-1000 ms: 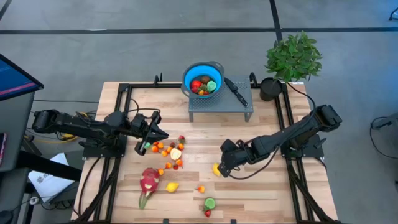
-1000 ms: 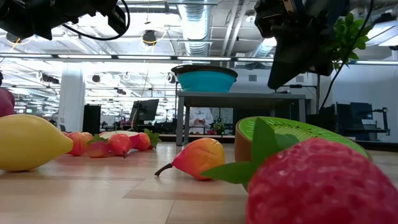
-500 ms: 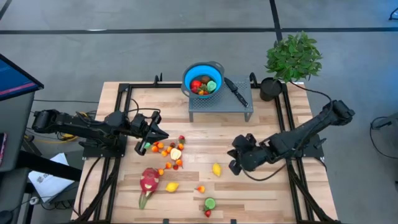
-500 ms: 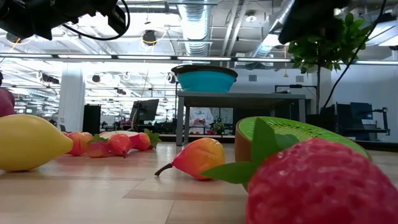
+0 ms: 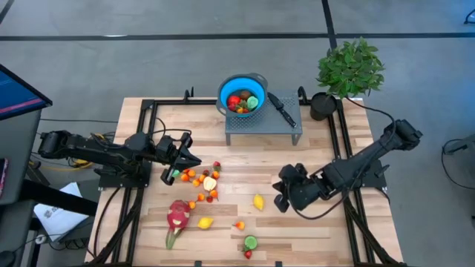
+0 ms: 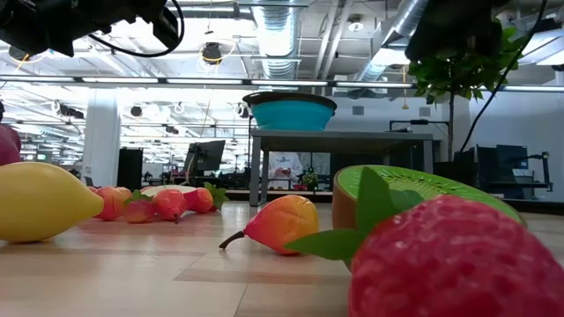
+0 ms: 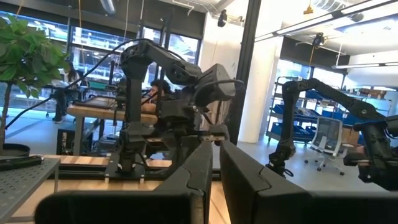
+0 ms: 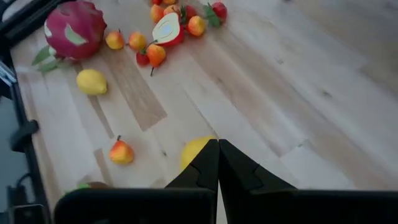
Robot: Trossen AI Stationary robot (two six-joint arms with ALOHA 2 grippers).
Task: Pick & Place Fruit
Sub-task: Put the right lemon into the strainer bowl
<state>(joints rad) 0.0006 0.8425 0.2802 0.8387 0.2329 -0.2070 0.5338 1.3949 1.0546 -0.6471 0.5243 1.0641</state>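
High view: the right gripper point(image 5: 283, 199) hangs over the bare table point(image 5: 326, 230) just right of a yellow lemon point(image 5: 258, 202). Its fingers point(image 8: 231, 167) are pressed together with no gap between them and hold nothing; in the right wrist view the lemon point(image 8: 196, 149) lies just past their tips, apart from them.

The left gripper point(image 5: 194, 160) sits over the back left edge of a cluster of small orange and red fruit point(image 5: 200, 180). Its fingers point(image 7: 198, 168) are nearly shut, a thin slit between them, and nothing is in them.

Other fruit is spread on the table's front left: a dragon fruit point(image 5: 177, 216), a second lemon point(image 5: 205, 222) beside it, a small pear point(image 5: 240, 225), and a green kiwi half point(image 5: 251, 242) with a strawberry point(image 5: 248, 254) touching it. A blue bowl point(image 5: 225, 87) on a grey stand point(image 5: 264, 126) at the back holds several more fruit.
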